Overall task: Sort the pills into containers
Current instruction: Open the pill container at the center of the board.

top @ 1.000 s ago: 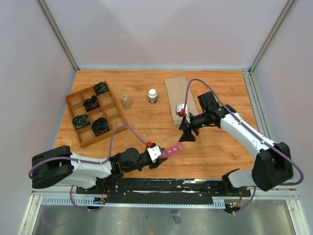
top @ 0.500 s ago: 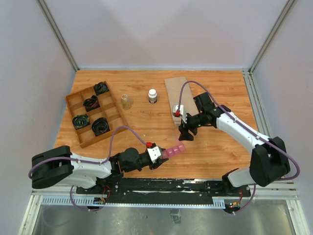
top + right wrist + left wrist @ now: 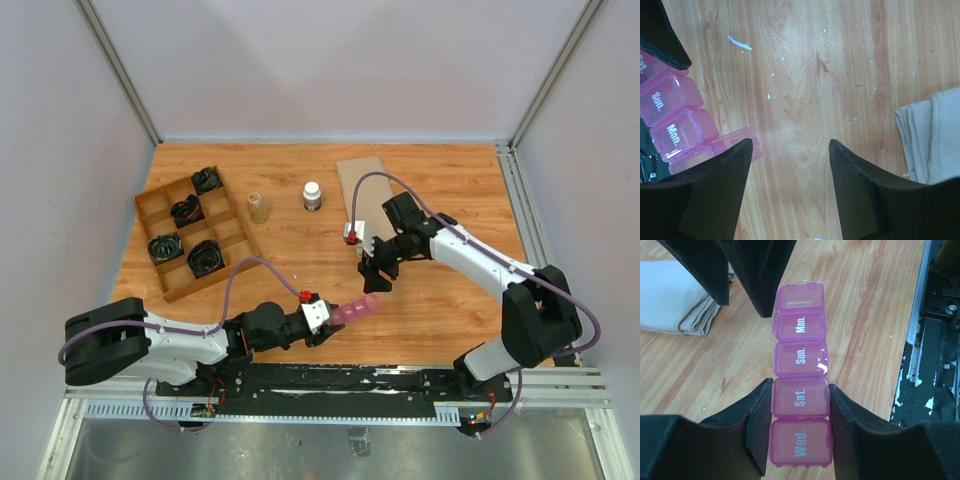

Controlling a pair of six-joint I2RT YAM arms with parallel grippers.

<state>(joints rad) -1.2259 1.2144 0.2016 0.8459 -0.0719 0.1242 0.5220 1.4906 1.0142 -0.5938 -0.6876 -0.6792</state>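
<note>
The containers are one magenta-pink strip (image 3: pixel 358 308) of lidded compartments marked Wed., Sat., Sun. and Mon. (image 3: pixel 800 357). My left gripper (image 3: pixel 328 315) is shut on the strip, its jaws pressing both sides of the Sat. compartment (image 3: pixel 800 390), and holds it just above the table. The far end compartment's lid (image 3: pixel 800 295) looks flipped open. My right gripper (image 3: pixel 374 276) is open and empty, pointing down just beyond that end. In the right wrist view (image 3: pixel 790 143) its left finger sits over the open lid (image 3: pixel 737 141). No loose pills show.
A wooden divided tray (image 3: pixel 150 215) with black items is at the back left. A small clear jar (image 3: pixel 259 207) and a white-capped bottle (image 3: pixel 313 195) stand mid-back. A folded beige cloth (image 3: pixel 362 190) lies behind the right gripper.
My right gripper has moved down, closing in on the far end of the strip. My left gripper and the strip have stayed put.
</note>
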